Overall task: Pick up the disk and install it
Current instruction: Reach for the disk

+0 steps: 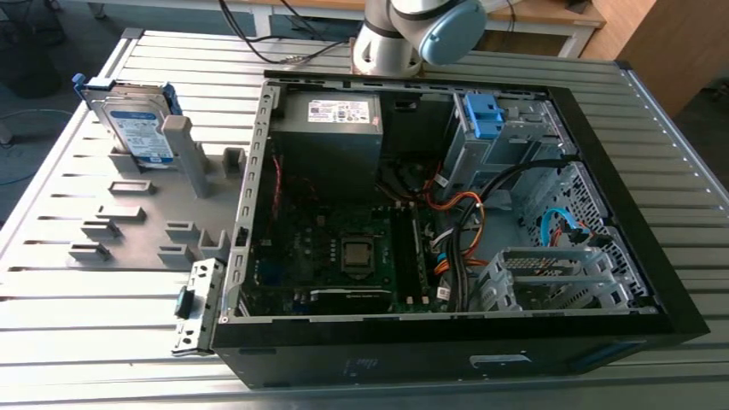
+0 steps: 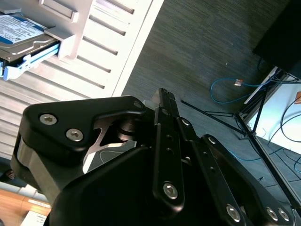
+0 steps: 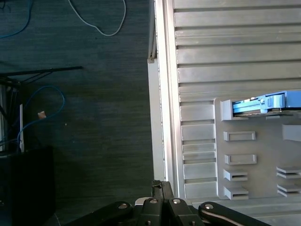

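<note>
Disk (image 1: 135, 124) is standing upright on its edge in a slot of the grey holder (image 1: 148, 213), on the table (image 1: 68, 299) at the exterior view's left, outside the open computer case (image 1: 399, 346). The gripper (image 3: 160, 184) is hanging out past the table's edge, over the dark floor (image 3: 94, 117), its jaws pressing together on nothing (so nothing is being carried). In the first wrist view the disk is showing edge-on, well apart from the gripper and inboard of the table's edge. Its long side is lying square to that edge, as far as I can judge.
</note>
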Available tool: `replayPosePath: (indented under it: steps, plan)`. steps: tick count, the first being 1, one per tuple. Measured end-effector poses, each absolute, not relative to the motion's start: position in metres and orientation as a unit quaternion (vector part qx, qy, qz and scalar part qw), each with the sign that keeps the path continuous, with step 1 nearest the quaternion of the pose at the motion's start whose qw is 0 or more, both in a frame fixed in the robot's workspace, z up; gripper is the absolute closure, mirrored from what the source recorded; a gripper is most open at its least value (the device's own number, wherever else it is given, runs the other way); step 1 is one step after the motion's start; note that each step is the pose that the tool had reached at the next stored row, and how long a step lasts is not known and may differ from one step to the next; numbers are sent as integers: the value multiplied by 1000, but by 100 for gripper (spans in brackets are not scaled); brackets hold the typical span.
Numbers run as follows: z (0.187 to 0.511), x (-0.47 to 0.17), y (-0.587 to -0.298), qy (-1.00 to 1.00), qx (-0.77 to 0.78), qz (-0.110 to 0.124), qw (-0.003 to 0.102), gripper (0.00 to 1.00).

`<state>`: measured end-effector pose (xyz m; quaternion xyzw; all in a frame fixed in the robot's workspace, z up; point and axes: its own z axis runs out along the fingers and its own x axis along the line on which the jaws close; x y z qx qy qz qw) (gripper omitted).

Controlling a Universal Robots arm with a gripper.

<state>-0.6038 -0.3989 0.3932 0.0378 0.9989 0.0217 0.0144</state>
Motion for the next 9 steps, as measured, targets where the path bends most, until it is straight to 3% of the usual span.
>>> replayPosePath:
  steps: [9]
  plan:
    - [393, -613, -399, 999, 38, 22, 14, 89]
